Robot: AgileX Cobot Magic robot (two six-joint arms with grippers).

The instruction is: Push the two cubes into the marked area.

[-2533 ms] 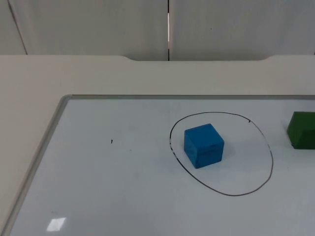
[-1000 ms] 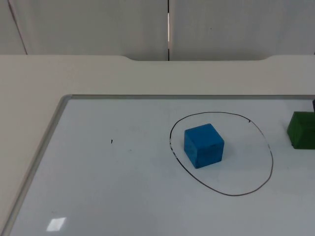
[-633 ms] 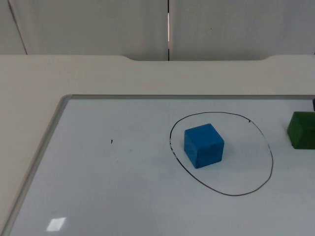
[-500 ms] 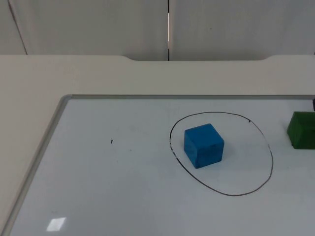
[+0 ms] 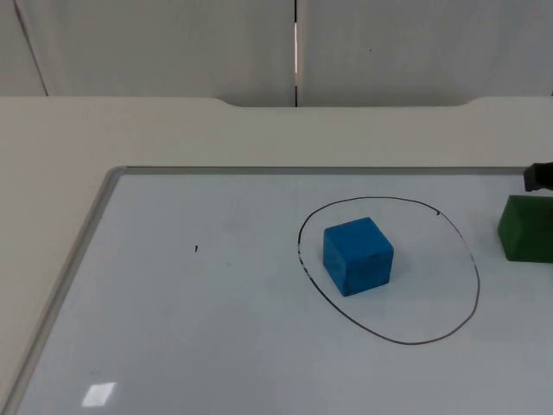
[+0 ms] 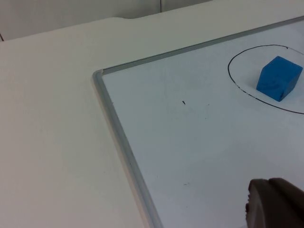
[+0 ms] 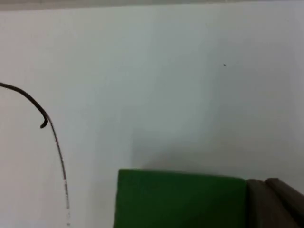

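A blue cube (image 5: pixel 358 256) rests inside the black hand-drawn oval (image 5: pixel 477 285) on the whiteboard, toward the oval's left side; the left wrist view also has this blue cube (image 6: pixel 279 78). A green cube (image 5: pixel 525 228) sits just right of the oval, outside the line. My right gripper (image 5: pixel 537 176) is at the green cube's far right corner. In the right wrist view the green cube (image 7: pixel 180 199) touches the right gripper (image 7: pixel 267 202), whose fingers are shut together with nothing between them. My left gripper (image 6: pixel 271 204) waits, shut, over the whiteboard's near left part.
The whiteboard's grey frame (image 5: pixel 71 275) runs along the left and far sides, with bare cream table (image 5: pixel 52 164) beyond it. The grey partition wall (image 5: pixel 173 43) closes off the back. A small black mark (image 5: pixel 196 249) sits left of the oval.
My right gripper has come in from the right edge, and the green cube has slid slightly left toward the oval. The blue cube has not moved.
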